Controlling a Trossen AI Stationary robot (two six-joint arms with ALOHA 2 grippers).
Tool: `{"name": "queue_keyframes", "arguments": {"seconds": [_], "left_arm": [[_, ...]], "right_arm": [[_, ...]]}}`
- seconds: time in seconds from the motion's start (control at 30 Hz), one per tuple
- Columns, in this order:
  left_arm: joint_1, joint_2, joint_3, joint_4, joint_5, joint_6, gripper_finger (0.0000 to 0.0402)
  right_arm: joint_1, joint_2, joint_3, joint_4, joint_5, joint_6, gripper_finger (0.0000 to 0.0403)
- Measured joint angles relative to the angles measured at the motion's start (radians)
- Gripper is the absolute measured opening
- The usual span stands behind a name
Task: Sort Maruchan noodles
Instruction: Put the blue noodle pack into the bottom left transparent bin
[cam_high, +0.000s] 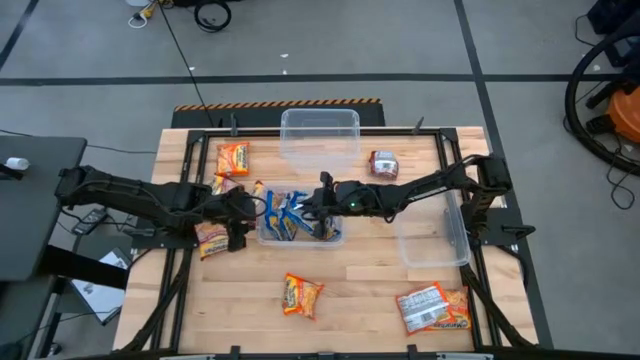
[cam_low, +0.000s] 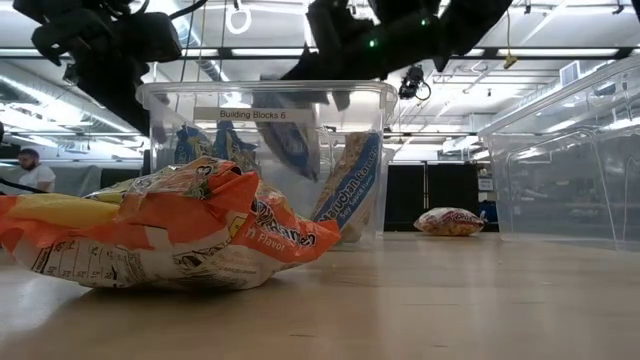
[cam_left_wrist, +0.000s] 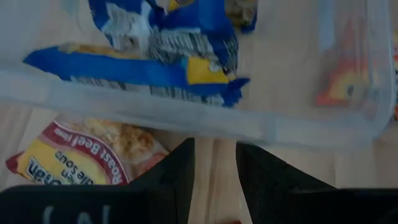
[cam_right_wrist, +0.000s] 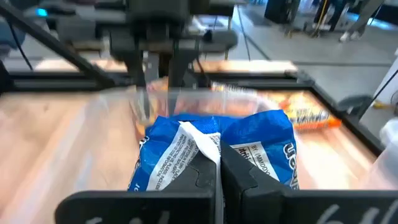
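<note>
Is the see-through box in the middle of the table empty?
No. The middle tub holds blue noodle packets; the low view shows them leaning against its wall.

Bright even overhead light, soft shadows, ceiling strip lights glaring in low view, wrist views blurred

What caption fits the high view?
Both grippers, left and right, meet at the middle tub of blue packets.
</note>
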Motion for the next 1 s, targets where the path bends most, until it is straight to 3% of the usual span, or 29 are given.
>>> {"name": "queue_keyframes", "arguments": {"seconds": [0.37,0.77,1.0], "left_arm": [[0.0,0.0,0.0,0.043,-0.066,0.033,0.0123],[0.05,0.0,0.0,0.094,-0.078,0.068,0.0123],[0.087,0.0,0.0,0.114,-0.075,0.095,0.0123]], "right_arm": [[-0.045,0.017,0.0,0.006,-0.074,0.026,0.0008],[-0.043,0.018,-0.03,-0.01,-0.079,0.029,0.001],[-0.043,0.015,-0.028,-0.055,-0.079,0.079,0.0063]]}}
